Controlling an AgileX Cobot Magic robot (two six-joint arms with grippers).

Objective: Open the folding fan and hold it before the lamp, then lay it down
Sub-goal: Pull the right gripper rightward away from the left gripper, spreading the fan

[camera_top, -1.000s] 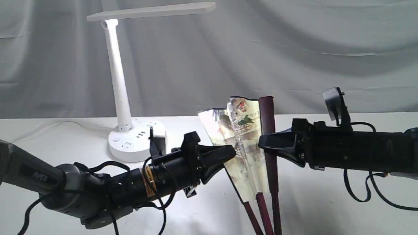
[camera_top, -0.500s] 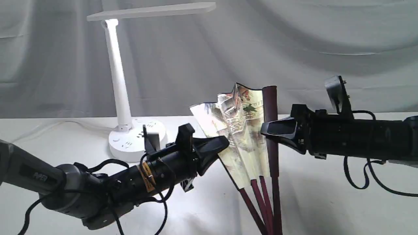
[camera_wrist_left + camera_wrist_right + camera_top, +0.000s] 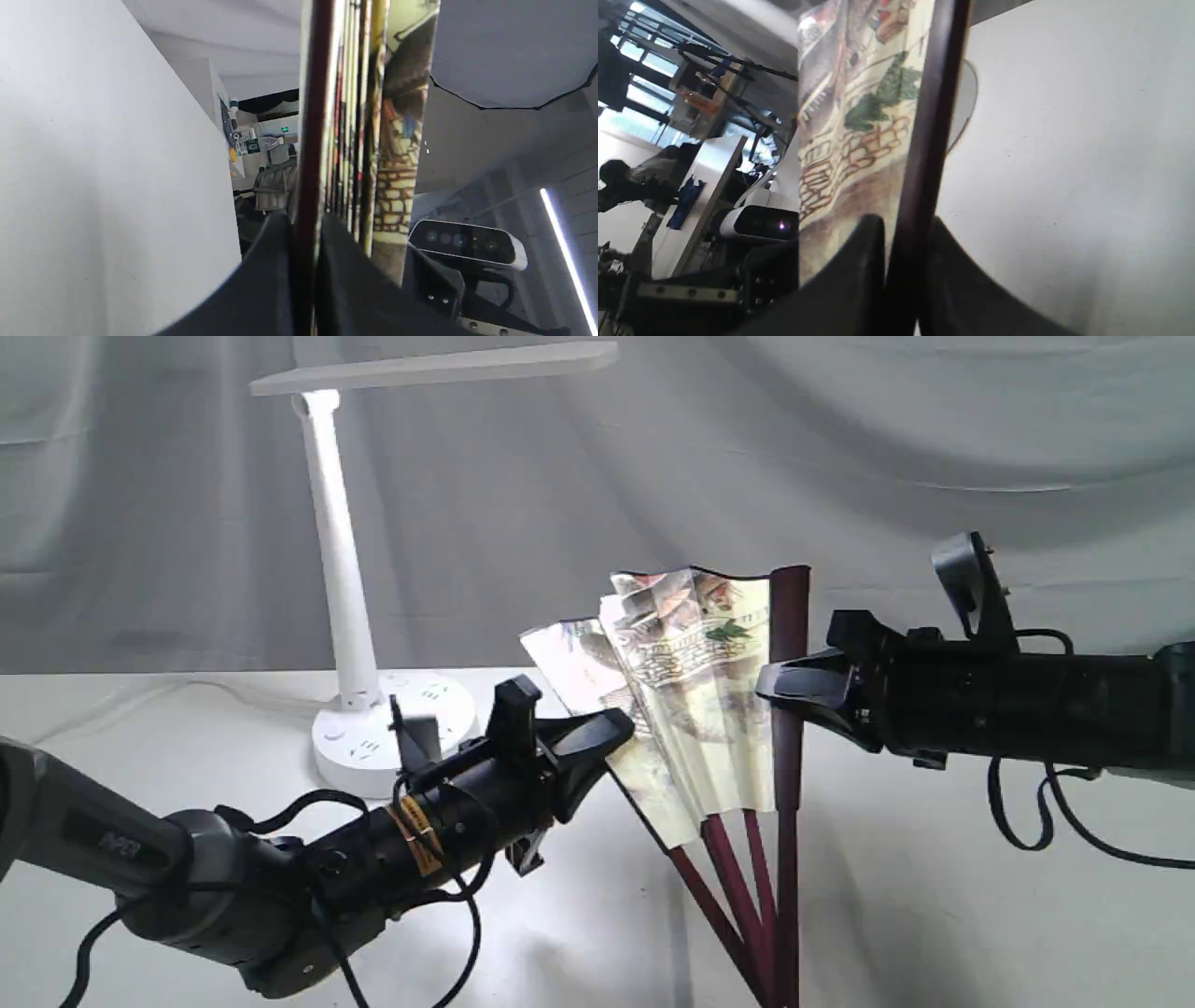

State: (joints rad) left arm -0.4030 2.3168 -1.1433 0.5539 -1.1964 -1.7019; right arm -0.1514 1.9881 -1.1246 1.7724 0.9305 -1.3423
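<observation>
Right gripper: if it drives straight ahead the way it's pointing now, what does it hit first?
The right gripper is clamped on the guard of the folding fan, so it would press into the partly spread leaf first. Beyond that the left gripper looks roughly in line, though depth is unclear.

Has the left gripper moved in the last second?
Yes. The left gripper has shifted up and toward the base of the lamp, spreading the folding fan wider.

The folding fan [image 3: 691, 709] has a cream leaf painted with brown brickwork, green trees and touches of red, black-edged, on dark maroon ribs. The lamp [image 3: 333, 569] and table [image 3: 934, 915] are plain white; the curtain [image 3: 840, 476] is grey.
</observation>
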